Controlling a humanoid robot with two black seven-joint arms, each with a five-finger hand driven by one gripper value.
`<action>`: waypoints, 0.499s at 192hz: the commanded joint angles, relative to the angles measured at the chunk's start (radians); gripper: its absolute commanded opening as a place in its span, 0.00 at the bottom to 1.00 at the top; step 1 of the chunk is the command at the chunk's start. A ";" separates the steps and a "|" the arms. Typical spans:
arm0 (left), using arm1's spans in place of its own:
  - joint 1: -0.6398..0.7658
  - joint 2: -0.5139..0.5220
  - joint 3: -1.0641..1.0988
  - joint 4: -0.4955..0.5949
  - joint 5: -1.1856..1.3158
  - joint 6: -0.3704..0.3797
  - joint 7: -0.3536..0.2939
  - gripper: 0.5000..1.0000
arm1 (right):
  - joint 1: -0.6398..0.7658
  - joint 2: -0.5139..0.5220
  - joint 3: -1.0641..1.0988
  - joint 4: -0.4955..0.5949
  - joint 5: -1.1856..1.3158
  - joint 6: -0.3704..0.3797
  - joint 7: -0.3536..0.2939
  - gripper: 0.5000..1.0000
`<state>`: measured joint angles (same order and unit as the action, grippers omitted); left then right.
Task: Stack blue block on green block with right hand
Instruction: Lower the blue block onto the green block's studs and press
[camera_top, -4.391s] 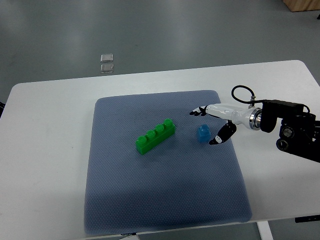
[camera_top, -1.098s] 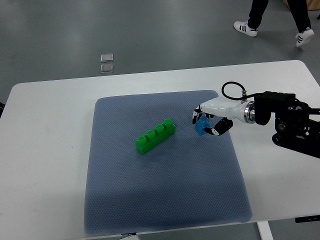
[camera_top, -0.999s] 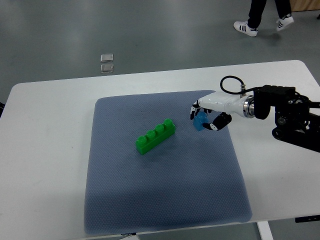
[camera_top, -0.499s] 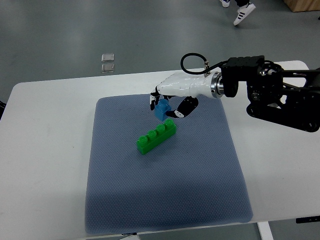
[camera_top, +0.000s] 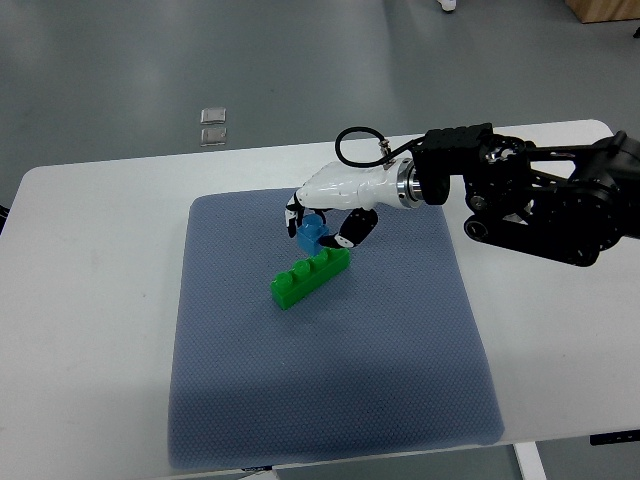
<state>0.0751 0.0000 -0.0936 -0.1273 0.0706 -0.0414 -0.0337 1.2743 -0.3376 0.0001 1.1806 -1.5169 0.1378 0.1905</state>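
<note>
Top view: robot hand (camera_top: 325, 205) half-hides blue block (camera_top: 310, 232).

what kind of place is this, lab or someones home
Probably a robotics lab: a white table on bare grey floor, a blue-grey mat, and the right hand holding a blue block above a green block.

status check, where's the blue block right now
Right hand shut on blue block, held just above green block. Not yet stacked. Nothing in the way.
</note>
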 joint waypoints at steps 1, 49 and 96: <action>0.000 0.000 0.000 0.000 0.000 0.000 0.000 1.00 | -0.007 0.009 0.000 -0.018 0.000 0.002 -0.003 0.00; 0.000 0.000 0.000 0.000 0.000 0.000 0.000 1.00 | -0.024 0.017 -0.017 -0.027 0.000 -0.001 -0.010 0.00; 0.000 0.000 0.000 0.000 0.000 0.000 0.000 1.00 | -0.039 0.032 -0.023 -0.059 -0.002 -0.003 -0.010 0.00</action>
<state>0.0752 0.0000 -0.0936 -0.1273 0.0706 -0.0414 -0.0337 1.2389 -0.3069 -0.0225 1.1255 -1.5184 0.1367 0.1808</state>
